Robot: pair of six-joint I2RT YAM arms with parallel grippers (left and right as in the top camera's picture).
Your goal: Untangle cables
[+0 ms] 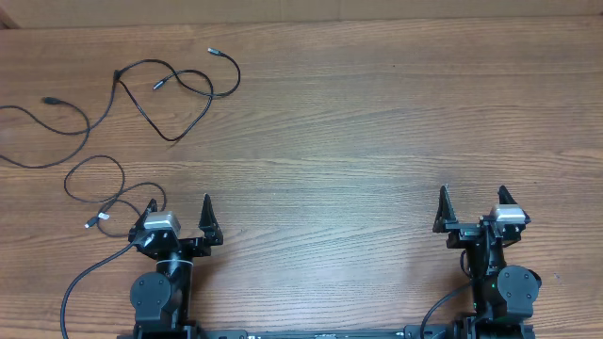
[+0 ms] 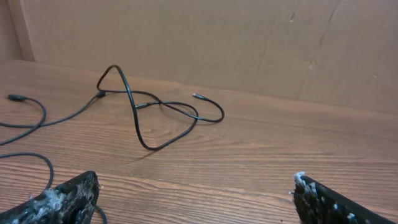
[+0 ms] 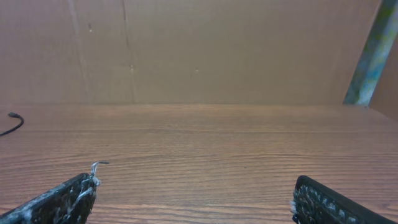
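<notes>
Thin black cables lie on the wooden table at the far left. One looped cable [image 1: 176,90] with silver-tipped plugs sits at the back left; it also shows in the left wrist view [image 2: 140,109], partly arched off the table. A second cable [image 1: 57,132] curves at the left edge. A third cable [image 1: 105,193] loops just left of my left gripper [image 1: 179,209], which is open and empty near the front edge. My right gripper [image 1: 474,202] is open and empty at the front right, far from the cables. The jaws show open in both wrist views [image 2: 196,193] [image 3: 194,196].
A brown cardboard wall [image 3: 199,50] stands behind the table's far edge. A thicker black arm cable [image 1: 80,282] runs beside the left arm base. A cable end [image 3: 11,122] shows at the left edge of the right wrist view.
</notes>
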